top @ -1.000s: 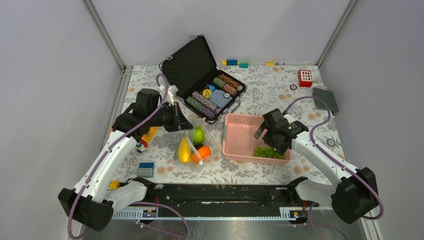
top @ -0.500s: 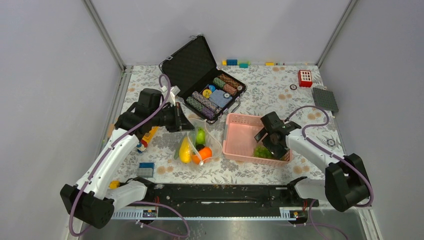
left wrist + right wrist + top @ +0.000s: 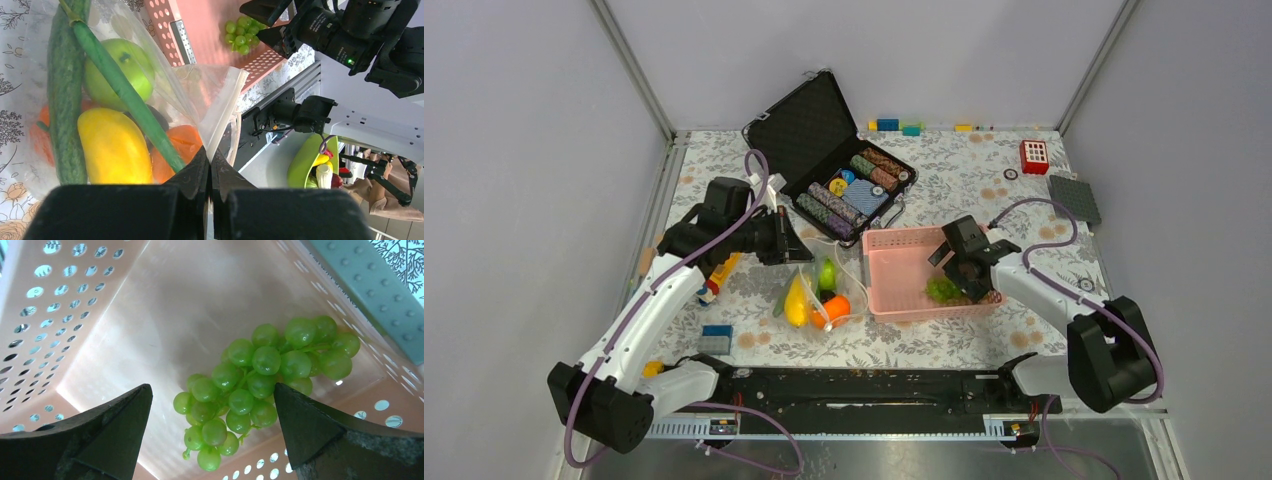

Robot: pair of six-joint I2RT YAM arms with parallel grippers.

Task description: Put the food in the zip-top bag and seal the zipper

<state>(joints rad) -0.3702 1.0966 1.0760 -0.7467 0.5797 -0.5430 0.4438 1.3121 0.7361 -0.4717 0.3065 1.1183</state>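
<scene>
The zip-top bag (image 3: 849,285) lies left of the pink basket (image 3: 904,250), holding a yellow mango (image 3: 795,300), a green apple (image 3: 826,273) and an orange pumpkin (image 3: 834,306). My left gripper (image 3: 796,248) is shut on the bag's mouth edge. In the left wrist view the zipper (image 3: 225,107) runs up from the left gripper (image 3: 210,157), past the apple (image 3: 117,70) and a long green pod (image 3: 125,95). My right gripper (image 3: 969,275) is open inside the basket, over the green grapes (image 3: 942,290). Its fingertips straddle the grapes (image 3: 260,375) without touching.
An open black case of striped poker-chip rolls (image 3: 844,185) stands behind the bag. A red block (image 3: 1034,156) and a grey plate (image 3: 1074,198) lie at the back right. Small blocks (image 3: 889,125) line the far edge. A blue block (image 3: 716,338) sits near the left arm's base.
My right gripper has come down into the basket and closer over the grapes, which now lie a little further left. The left gripper still holds the bag's edge.
</scene>
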